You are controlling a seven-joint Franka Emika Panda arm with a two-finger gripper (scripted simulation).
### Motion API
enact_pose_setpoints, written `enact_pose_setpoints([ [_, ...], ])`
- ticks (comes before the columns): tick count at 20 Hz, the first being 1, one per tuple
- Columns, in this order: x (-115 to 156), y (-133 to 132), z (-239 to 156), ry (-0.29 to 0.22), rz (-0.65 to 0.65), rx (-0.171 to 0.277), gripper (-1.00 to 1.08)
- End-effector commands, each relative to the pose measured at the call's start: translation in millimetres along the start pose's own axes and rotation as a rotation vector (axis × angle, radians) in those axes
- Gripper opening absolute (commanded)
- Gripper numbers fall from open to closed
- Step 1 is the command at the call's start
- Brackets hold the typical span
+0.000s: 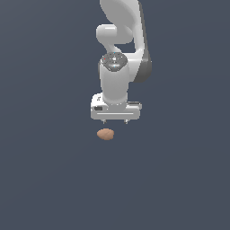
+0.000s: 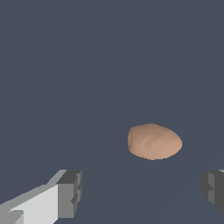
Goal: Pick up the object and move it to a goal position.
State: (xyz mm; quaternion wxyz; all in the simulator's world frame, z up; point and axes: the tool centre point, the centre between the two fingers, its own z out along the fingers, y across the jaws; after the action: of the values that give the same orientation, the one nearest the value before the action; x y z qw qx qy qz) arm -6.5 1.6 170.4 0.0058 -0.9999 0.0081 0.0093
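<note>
The object (image 1: 105, 134) is a small orange-brown, smooth, egg-like lump lying on the dark grey surface, just in front of the gripper and slightly toward the exterior view's left. It also shows in the wrist view (image 2: 154, 141). My white gripper (image 1: 114, 121) hangs above and behind it, pointing down, with only the short fingertips showing under the hand. In the wrist view the gripper (image 2: 142, 192) has its two grey fingers (image 2: 70, 192) spread wide apart with nothing between them. The object lies beyond the fingertips, not between them.
The white arm (image 1: 119, 54) rises toward the top of the exterior view. The dark grey surface (image 1: 45, 179) is flat and uniform. No other objects or marker show.
</note>
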Motion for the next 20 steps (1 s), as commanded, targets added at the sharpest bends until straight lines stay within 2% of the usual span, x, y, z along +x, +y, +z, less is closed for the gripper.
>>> enact_pose_setpoints([
  [1,0,0,0,0.000,0.000,0.000,1.00],
  [10,1,-18,-12,0.002,-0.032,0.022,1.00],
  [20,1,-16,-10,0.003,-0.066,0.020,1.00],
])
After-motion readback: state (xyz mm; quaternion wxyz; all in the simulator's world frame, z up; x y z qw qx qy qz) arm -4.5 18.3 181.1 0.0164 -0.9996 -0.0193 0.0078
